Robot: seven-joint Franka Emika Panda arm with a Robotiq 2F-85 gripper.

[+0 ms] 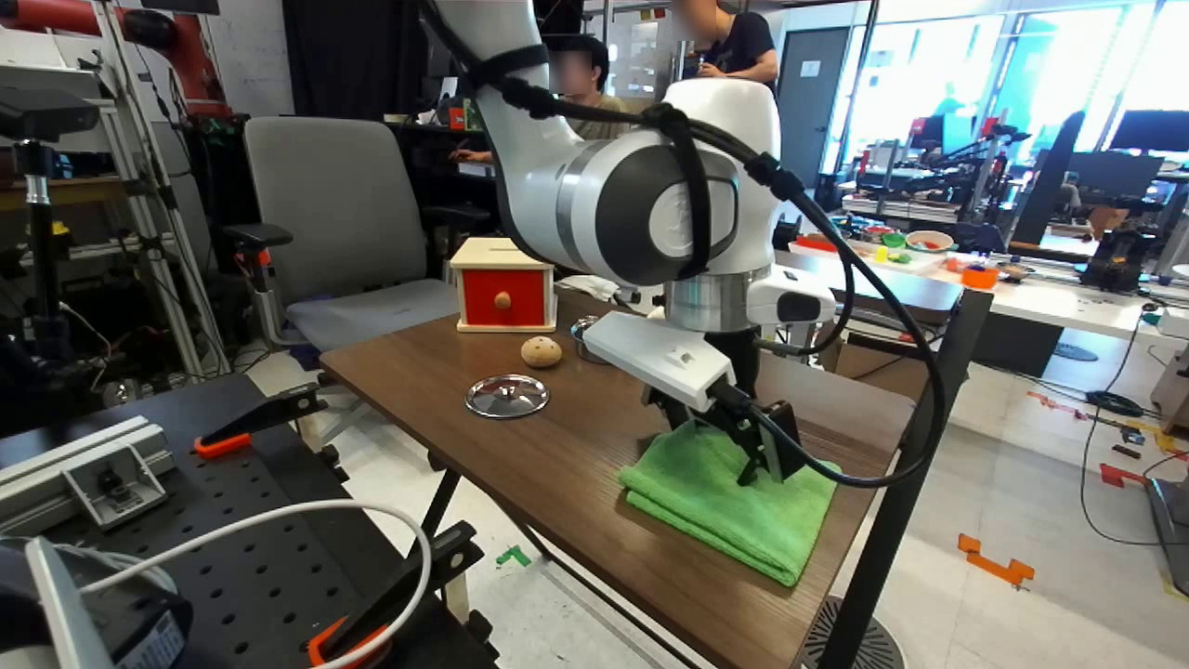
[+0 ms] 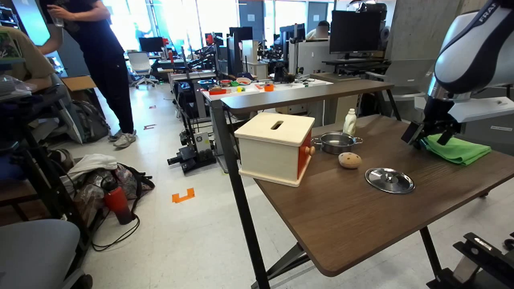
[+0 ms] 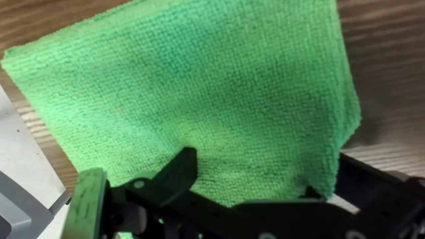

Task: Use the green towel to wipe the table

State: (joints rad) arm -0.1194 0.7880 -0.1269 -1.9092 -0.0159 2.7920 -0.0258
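The gripper [image 3: 265,157], spread wide, straddled one end of the folded green towel [image 1: 720,506] on the wood-grain surface [image 1: 576,446].

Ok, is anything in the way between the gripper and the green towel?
Nothing visible: the gripper is at the towel, its open fingers straddling one edge. The lid lies off to one side.

Your floor [image 2: 188,241] is pale tile with orange tape [image 2: 183,199] on it. Windows [image 2: 217,20] at the back glare white, so you get strong light there. Dark grey door [image 1: 808,130] next to them. In an exterior view you have a grey chair [image 1: 334,204] near a black curtain [image 1: 358,56] and a pale wall [image 1: 255,65]. Cluttered white desk [image 1: 1059,302] mid-room; concrete wall [image 2: 425,28] beyond.
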